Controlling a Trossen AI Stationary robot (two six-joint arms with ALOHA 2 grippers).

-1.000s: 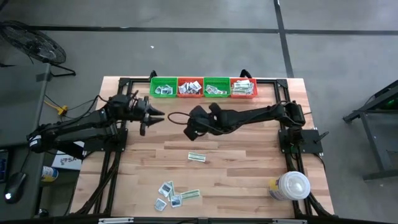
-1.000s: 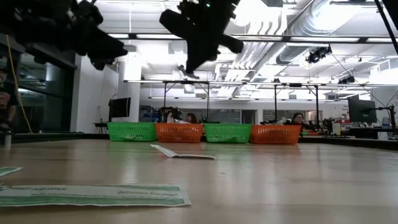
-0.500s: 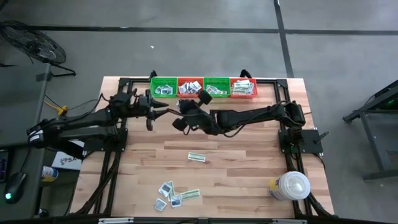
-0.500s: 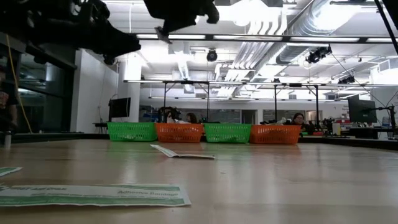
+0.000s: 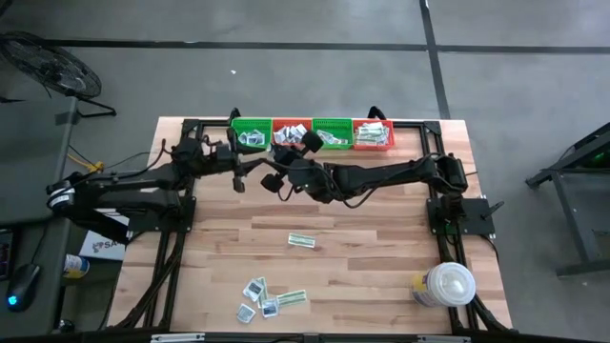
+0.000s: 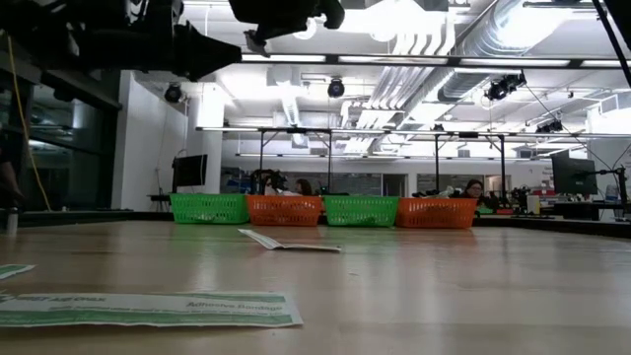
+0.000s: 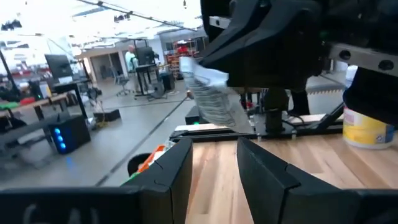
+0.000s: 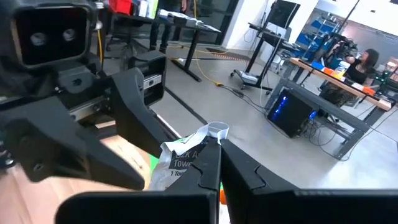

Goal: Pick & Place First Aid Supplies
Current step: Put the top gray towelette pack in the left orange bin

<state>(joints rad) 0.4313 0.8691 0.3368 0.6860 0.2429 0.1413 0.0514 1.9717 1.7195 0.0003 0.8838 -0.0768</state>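
The left claw (image 5: 250,171) is hanging with its fingers parted and empty above the worktop (image 5: 381,257), facing the right claw (image 5: 274,181). The right claw is gripping a crumpled white towelette packet (image 8: 186,154), aloft near the green basket (image 5: 250,134).

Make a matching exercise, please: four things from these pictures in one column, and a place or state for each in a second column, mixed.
1. right gripper
2. left gripper
3. big white container
4. single green strip

a. lies alone mid-table
b. shut on a grey packet
c. stands at the table's near right corner
d. open, holding nothing

Pairs: 1-b, 2-d, 3-c, 4-a
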